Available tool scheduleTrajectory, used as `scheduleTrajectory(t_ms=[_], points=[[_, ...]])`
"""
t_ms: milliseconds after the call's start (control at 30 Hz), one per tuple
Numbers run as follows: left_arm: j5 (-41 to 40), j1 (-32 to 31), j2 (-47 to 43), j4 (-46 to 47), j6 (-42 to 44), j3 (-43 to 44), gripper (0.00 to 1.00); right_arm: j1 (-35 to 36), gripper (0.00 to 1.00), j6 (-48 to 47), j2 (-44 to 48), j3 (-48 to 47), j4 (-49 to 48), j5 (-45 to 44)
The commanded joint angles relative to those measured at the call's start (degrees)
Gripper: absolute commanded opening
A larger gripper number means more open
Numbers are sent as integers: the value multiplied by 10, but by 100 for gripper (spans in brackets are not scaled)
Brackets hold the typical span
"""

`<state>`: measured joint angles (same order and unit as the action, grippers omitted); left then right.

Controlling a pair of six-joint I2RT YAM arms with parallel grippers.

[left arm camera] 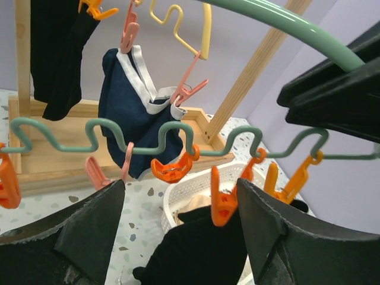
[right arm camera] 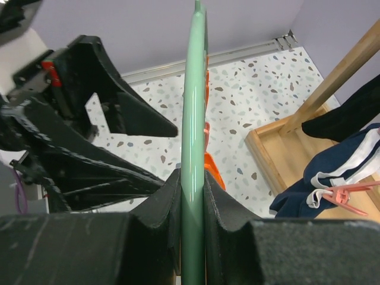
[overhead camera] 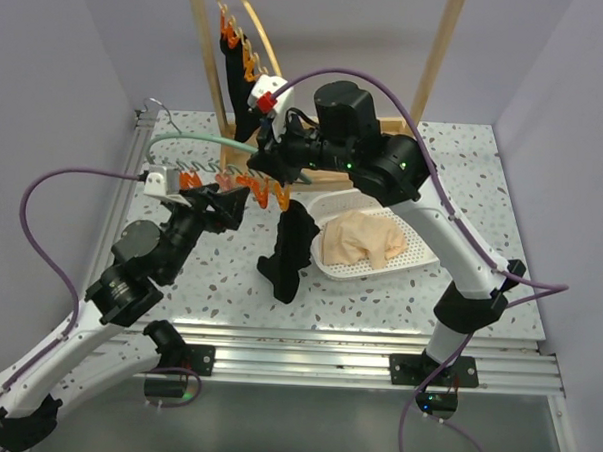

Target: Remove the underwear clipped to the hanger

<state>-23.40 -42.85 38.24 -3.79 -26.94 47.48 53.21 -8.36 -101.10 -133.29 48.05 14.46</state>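
A green hanger (overhead camera: 190, 139) with a wavy lower bar (left arm camera: 148, 145) carries orange clips. A black underwear (overhead camera: 291, 248) hangs from an orange clip (left arm camera: 222, 205). My left gripper (overhead camera: 232, 205) is open, and in the left wrist view (left arm camera: 181, 185) its fingers stand either side of that clip and the black cloth (left arm camera: 202, 249), not touching them. My right gripper (overhead camera: 270, 155) is shut on the hanger's green rod (right arm camera: 193, 119). A navy underwear with white trim (left arm camera: 127, 116) and another black one (overhead camera: 232, 63) hang from a yellow hanger at the back. A pale beige one (overhead camera: 361, 239) lies in the basket.
A white perforated basket (overhead camera: 420, 253) sits right of centre on the speckled table. A wooden rack (overhead camera: 439, 52) with a wooden base (left arm camera: 53, 172) stands at the back. Pink clips (left arm camera: 187, 92) hold the navy garment. Purple cables loop from both arms.
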Motion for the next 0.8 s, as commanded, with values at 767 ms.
scheduleTrajectory(t_ms=[767], points=[[237,-13,75,157,-11,-31,84,-8,0,-2,2,8,-67,7]])
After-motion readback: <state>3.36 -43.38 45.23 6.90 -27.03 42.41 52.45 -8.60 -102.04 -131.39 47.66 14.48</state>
